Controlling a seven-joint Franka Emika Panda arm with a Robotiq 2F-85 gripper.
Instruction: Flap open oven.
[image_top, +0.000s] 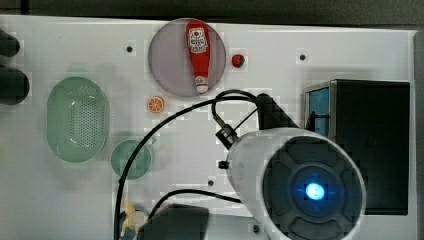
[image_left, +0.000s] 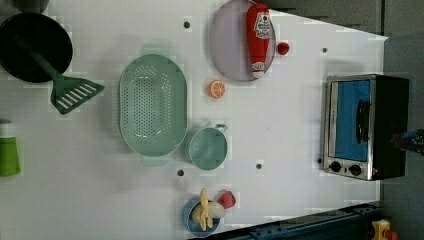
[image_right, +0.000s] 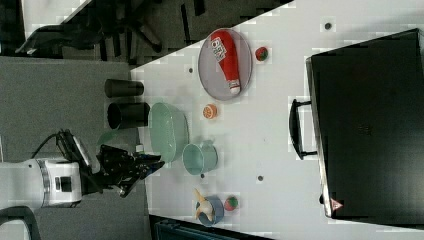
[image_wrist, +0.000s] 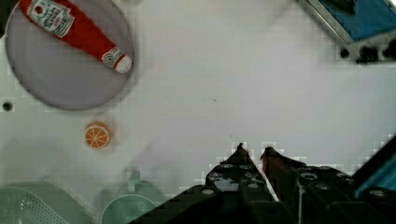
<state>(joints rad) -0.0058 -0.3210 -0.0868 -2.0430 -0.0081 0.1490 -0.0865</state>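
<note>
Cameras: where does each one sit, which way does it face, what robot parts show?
Top view: overhead, looking straight down; the arm hides part of the oven.
Left view: high up, facing the table; the oven door faces the lens.
Right view: high on the opposite side, sees the oven's top; arm and gripper at the right view's left.
Wrist view: on the arm, aimed down past nearly closed fingers.
All share the ketchup bottle on its plate.
</note>
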